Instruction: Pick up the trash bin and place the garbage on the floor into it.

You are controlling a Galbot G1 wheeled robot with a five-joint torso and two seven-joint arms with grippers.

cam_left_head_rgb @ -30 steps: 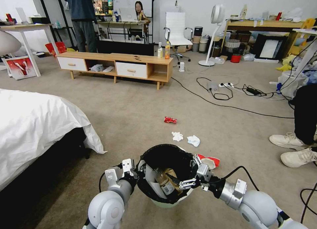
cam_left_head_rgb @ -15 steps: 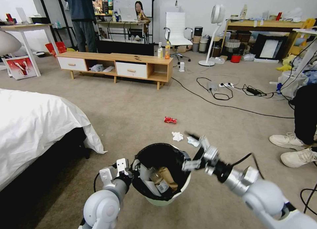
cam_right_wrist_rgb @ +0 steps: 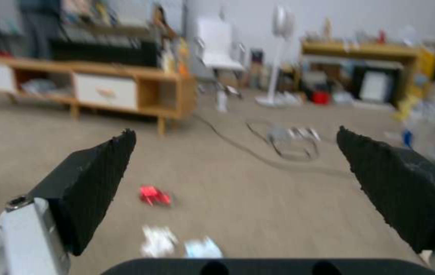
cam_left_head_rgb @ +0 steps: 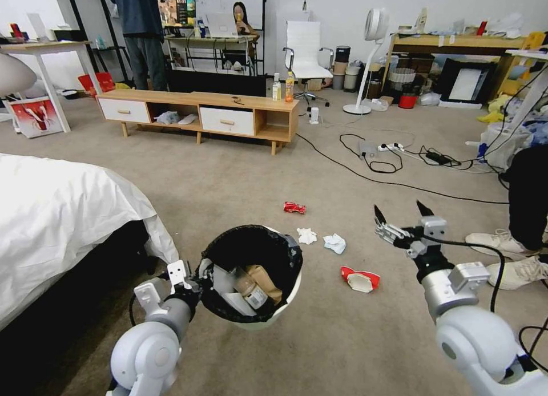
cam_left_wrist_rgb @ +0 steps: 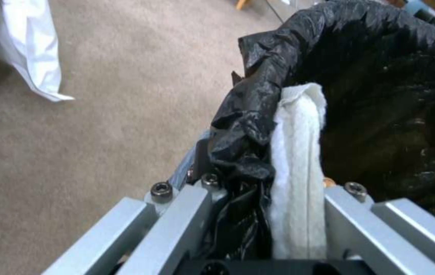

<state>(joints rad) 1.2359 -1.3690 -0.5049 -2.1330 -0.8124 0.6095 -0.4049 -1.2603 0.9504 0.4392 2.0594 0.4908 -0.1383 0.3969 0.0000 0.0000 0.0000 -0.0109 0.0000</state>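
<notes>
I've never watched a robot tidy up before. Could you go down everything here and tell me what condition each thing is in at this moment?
trash bin: held off the carpet, tilted, partly filled.
left gripper: shut on the bin's rim and black liner.
right gripper: open, empty, raised above the floor.
paper cup: on its side on the floor.
red can: crushed, on the floor.
two tissue wads: crumpled, on the floor.
</notes>
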